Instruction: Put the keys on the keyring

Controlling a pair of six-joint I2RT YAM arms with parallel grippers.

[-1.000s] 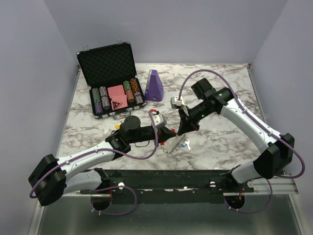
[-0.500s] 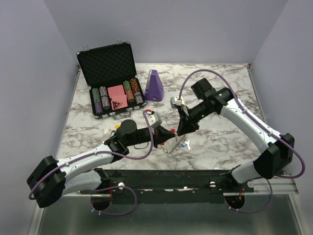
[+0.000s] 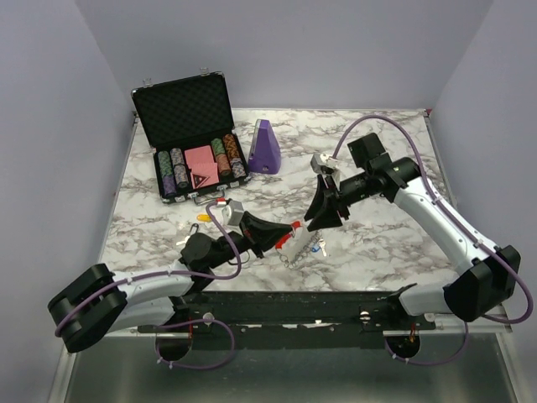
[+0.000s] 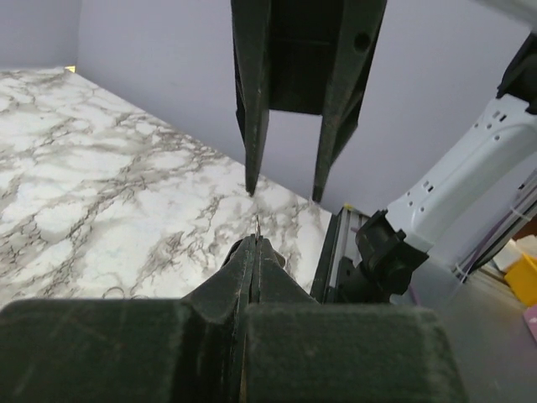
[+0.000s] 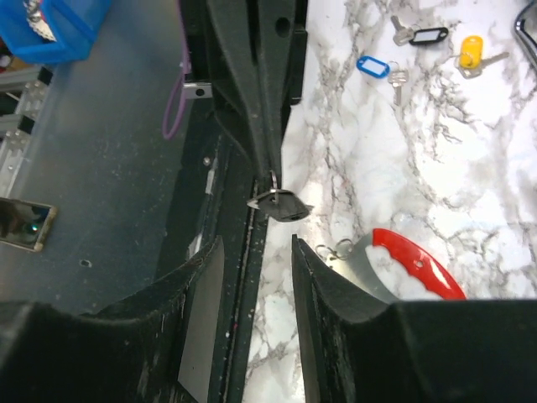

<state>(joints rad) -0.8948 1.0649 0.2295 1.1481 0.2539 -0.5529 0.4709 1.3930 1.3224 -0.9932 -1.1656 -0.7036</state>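
left gripper (image 4: pixel 255 241) pinches 1 key (image 5: pixel 281 204) up high, ready for the keyring (image 5: pixel 415 262); right gripper (image 5: pixel 256 245) is spread apart, empty.

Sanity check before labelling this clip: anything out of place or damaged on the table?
Nothing damaged or spilled. Three keys, tagged black, blue and yellow, lie loose, apart from the red keyring; expected here. The chip case sits open.
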